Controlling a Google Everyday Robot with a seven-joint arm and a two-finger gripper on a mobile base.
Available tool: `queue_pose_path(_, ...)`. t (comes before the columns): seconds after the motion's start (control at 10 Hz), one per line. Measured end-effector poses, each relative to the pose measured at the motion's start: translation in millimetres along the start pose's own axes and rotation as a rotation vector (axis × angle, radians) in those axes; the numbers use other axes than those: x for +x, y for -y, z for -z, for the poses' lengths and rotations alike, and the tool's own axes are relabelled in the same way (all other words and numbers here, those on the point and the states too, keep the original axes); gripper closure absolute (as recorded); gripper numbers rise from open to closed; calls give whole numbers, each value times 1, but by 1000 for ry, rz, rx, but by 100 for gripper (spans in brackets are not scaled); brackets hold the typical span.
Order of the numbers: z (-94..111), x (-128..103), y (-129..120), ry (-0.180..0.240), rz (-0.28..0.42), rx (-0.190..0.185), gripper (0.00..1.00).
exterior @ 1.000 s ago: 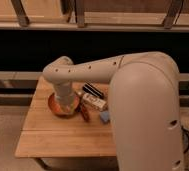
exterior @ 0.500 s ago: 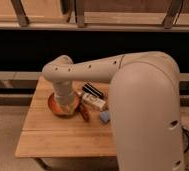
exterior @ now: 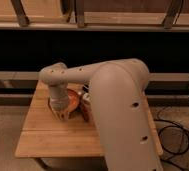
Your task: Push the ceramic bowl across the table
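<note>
The ceramic bowl [exterior: 73, 99], orange-brown and glossy, sits on the far left part of the light wooden table [exterior: 48, 135]. My white arm reaches from the lower right across the table and bends down over the bowl. The gripper [exterior: 62, 113] hangs at the bowl's near left rim, low over the tabletop, and covers part of the bowl. I cannot tell whether it touches the bowl.
A small reddish item [exterior: 86, 109] lies just right of the bowl, half hidden by the arm. The arm's thick link [exterior: 120, 110] hides the table's right half. Cables [exterior: 180, 135] lie on the floor at the right. A dark shelf runs behind the table.
The thick arm link has shifted left over the table and now hides the small items that showed right of the bowl. The bowl stays about where it was, and the gripper has moved lower.
</note>
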Motion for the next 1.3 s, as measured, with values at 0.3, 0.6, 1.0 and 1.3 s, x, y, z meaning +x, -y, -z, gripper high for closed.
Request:
queue_pose_path(0.3,-31,-25,-5,-115,26,6,100)
queue_pose_path(0.6,-62,-52,-7,-201,57,16,100)
queue_pose_path(1.0,-55,-115,-7,-2,135,36,100)
queue_pose_path(1.3,-7,-140,-9,260,218,43,100)
